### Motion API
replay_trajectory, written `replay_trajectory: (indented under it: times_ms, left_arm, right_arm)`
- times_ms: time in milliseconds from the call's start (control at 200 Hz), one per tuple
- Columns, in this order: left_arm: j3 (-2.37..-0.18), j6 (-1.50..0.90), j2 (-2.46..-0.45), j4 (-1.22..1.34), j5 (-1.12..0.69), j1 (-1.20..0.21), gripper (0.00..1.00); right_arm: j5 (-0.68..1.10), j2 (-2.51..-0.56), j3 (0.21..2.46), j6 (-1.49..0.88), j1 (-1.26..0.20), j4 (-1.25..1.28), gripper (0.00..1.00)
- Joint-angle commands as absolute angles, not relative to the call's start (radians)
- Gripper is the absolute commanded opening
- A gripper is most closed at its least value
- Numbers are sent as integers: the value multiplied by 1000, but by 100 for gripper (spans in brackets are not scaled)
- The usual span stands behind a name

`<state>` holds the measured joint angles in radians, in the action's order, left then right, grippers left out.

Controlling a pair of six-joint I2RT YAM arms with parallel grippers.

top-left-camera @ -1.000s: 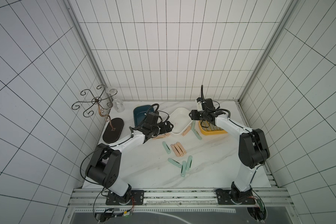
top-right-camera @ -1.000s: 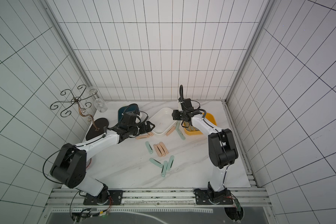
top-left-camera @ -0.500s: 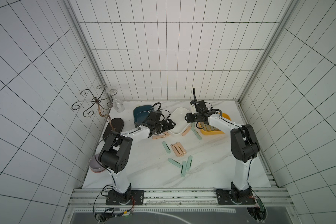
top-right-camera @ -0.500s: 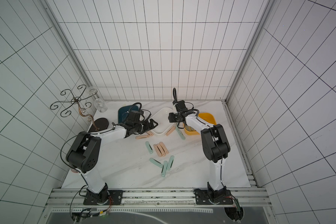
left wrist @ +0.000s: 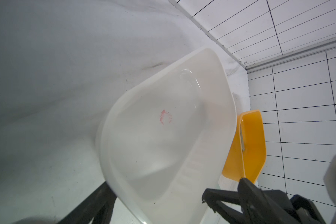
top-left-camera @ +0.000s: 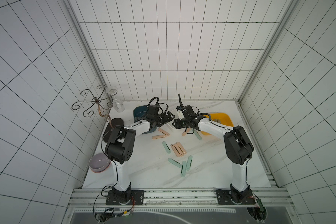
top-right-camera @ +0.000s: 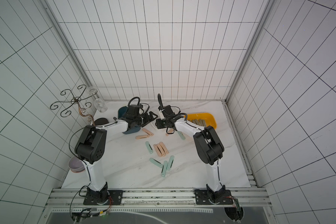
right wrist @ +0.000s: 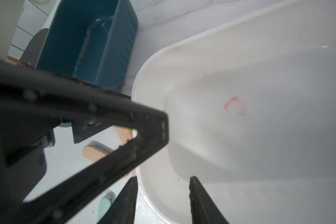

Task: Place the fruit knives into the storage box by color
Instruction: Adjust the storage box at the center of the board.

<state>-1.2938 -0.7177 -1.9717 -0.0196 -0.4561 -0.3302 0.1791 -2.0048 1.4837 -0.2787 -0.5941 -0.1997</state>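
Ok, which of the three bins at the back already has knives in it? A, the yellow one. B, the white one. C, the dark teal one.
A: olive-grey knives lie side by side in the yellow bin in a top view, while the white bin holds only a pink smudge and the visible part of the teal bin is bare inside.

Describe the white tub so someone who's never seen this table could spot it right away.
On the marble table, three tubs stand in a row near the far edge. The white tub is the middle one, between the dark blue tub and the yellow tub. Its pale colour and the faint red smudge on its floor set it apart.
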Motion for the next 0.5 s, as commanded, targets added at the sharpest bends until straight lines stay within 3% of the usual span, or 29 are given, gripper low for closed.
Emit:
replay_trajectory:
  times_ms: [0,205,390,495]
  left_arm:
    - [-1334,-727,-1990,2,-484,-301,97]
    - [-1325,-715,-1964,-6,-504,-286,97]
    - [-1282,-716,-1926,-6,-514,-286,97]
    - [-1254,-718,-1902,-6,-514,-288,97]
  right_arm:
    - [176,-2002,1576,-296,-551,-196,47]
    - [184,-1976,1651,-322,-419,-209,54]
    - [170,-2045,1755,-328,-317,-212,67]
    - [153,-2108,1838,-320,-285,-231,70]
